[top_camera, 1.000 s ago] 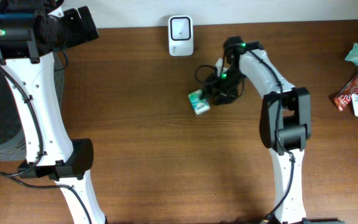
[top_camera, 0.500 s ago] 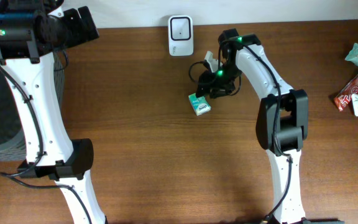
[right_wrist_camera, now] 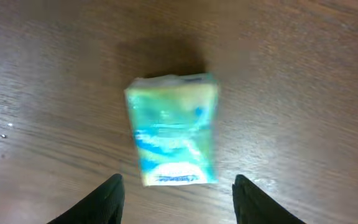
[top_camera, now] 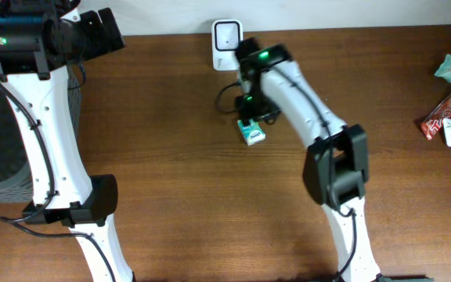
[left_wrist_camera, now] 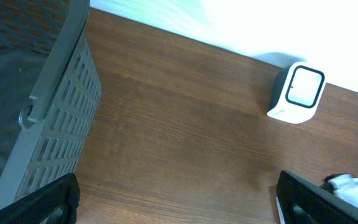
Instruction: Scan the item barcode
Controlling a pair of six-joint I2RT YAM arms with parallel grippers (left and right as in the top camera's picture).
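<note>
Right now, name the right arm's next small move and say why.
Probably lower the right gripper straight down over the green-and-white packet: it lies flat on the table, and the open jaws stand either side of its near end, not touching it.

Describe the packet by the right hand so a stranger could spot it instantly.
Start at the white scanner at the back edge of the wooden table. Just in front of it, by the right hand, lies a small green-and-white packet. It is the only item mid-table; the other wrappers sit far off at the right edge.
</note>
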